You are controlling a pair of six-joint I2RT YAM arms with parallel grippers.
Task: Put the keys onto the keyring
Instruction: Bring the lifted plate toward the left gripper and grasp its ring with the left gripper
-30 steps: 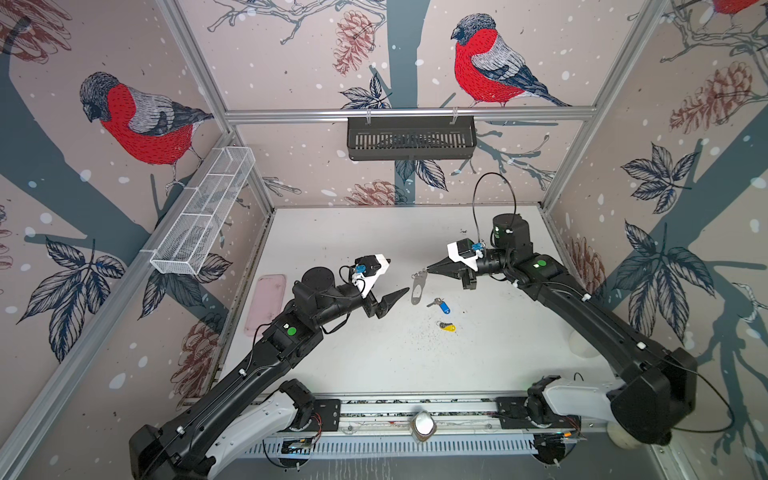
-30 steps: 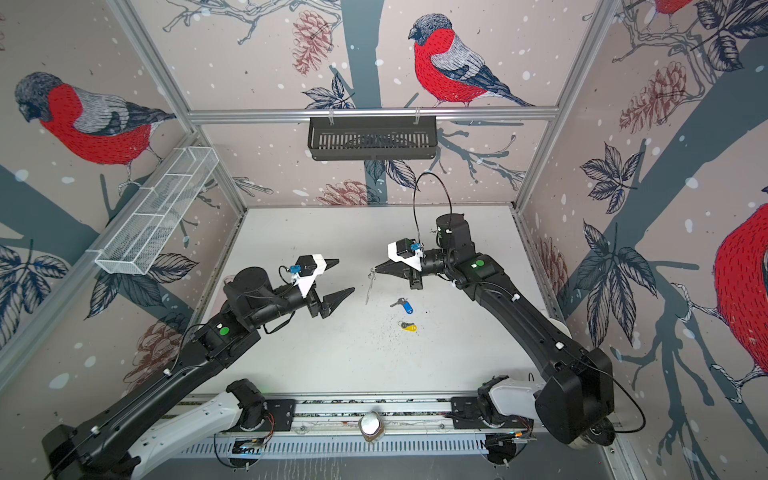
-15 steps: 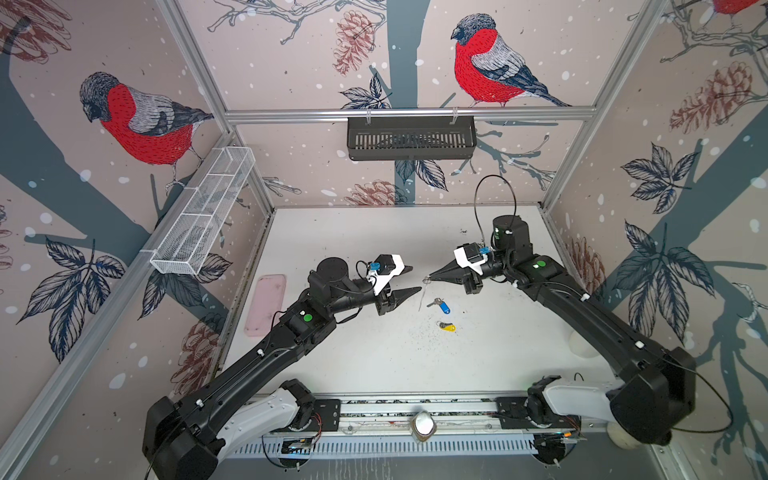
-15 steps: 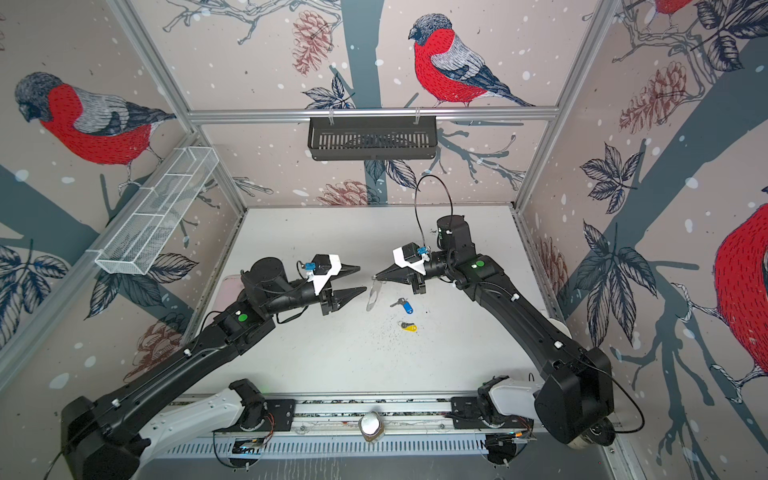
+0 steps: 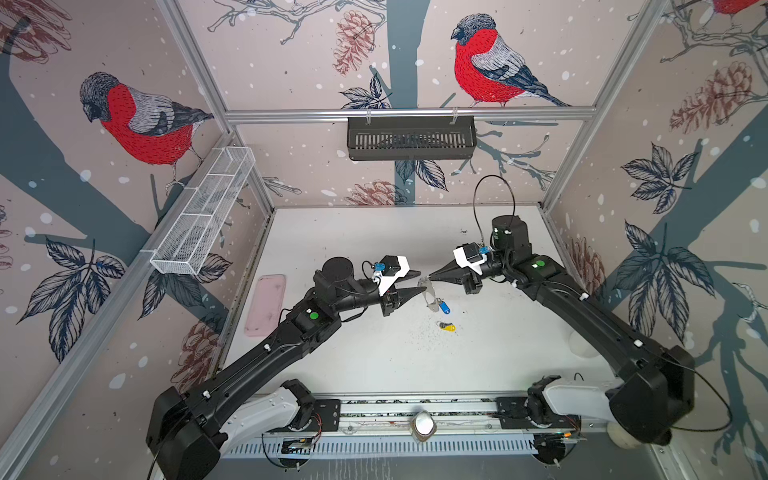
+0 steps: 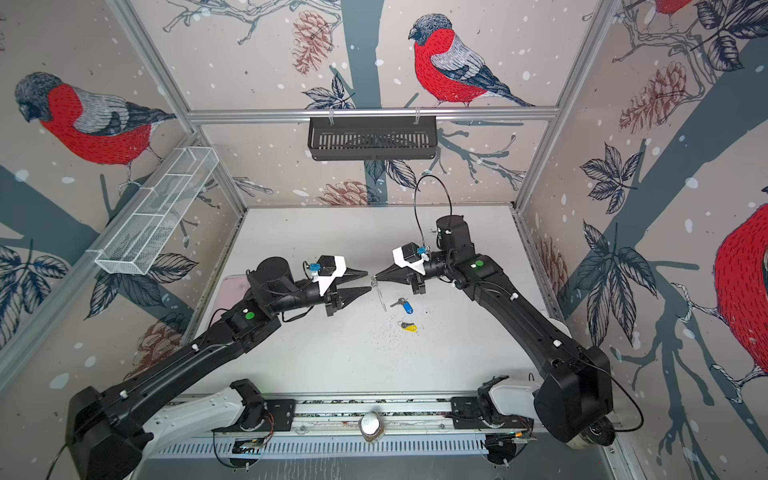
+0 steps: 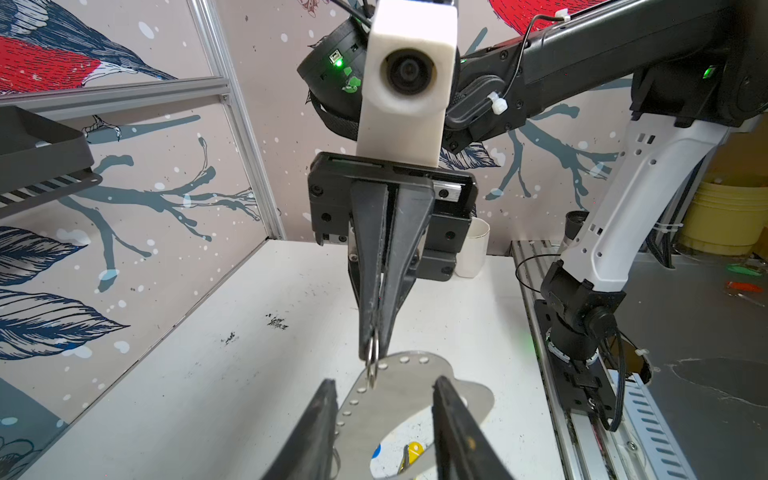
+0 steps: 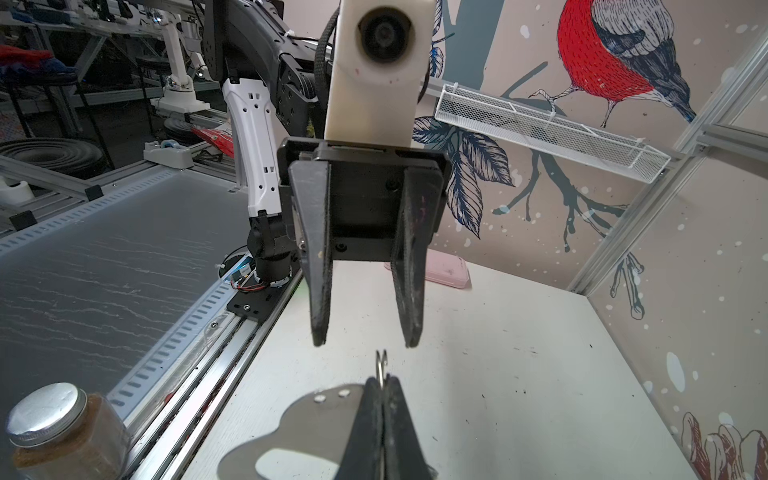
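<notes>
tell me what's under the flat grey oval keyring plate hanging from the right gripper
White table. In a top view the grey keyring plate covers the silver end of the blue-tagged key; only its tag shows. The yellow-tagged silver key lies clear.

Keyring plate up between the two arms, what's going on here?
The right gripper is shut on a small metal ring at the edge of the keyring, holding the plate hanging above the table. The left gripper is open, its fingers either side of the plate; contact is unclear. The blue-tagged key and the yellow-tagged key lie on the table, not yet on the keyring.
</notes>
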